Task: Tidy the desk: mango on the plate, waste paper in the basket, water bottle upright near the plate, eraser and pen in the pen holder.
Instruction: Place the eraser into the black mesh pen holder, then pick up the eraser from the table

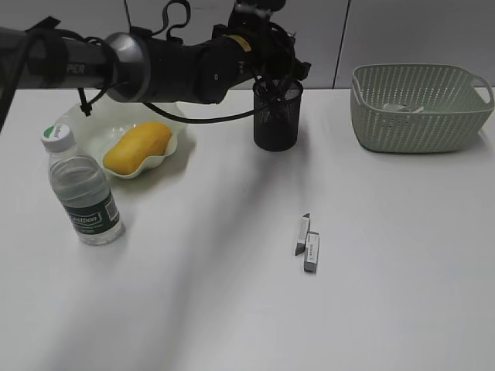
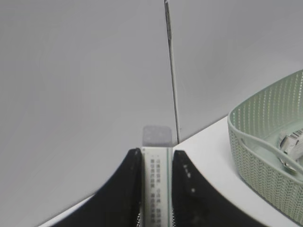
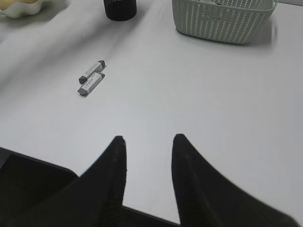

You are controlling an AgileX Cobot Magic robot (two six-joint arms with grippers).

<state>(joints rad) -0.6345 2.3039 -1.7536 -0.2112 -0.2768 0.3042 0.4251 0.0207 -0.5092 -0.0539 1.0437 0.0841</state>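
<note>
My left gripper hovers over the black mesh pen holder, shut on an eraser with a white printed sleeve and a grey tip. Two more erasers lie side by side on the desk. The mango lies on the pale green plate. The water bottle stands upright in front of the plate. The waste paper lies inside the green basket. My right gripper is open and empty above bare desk. No pen shows clearly.
The basket stands at the back right, its rim near my left gripper in the left wrist view. In the right wrist view the two erasers lie ahead to the left, with the pen holder behind them. A grey wall lies behind the desk.
</note>
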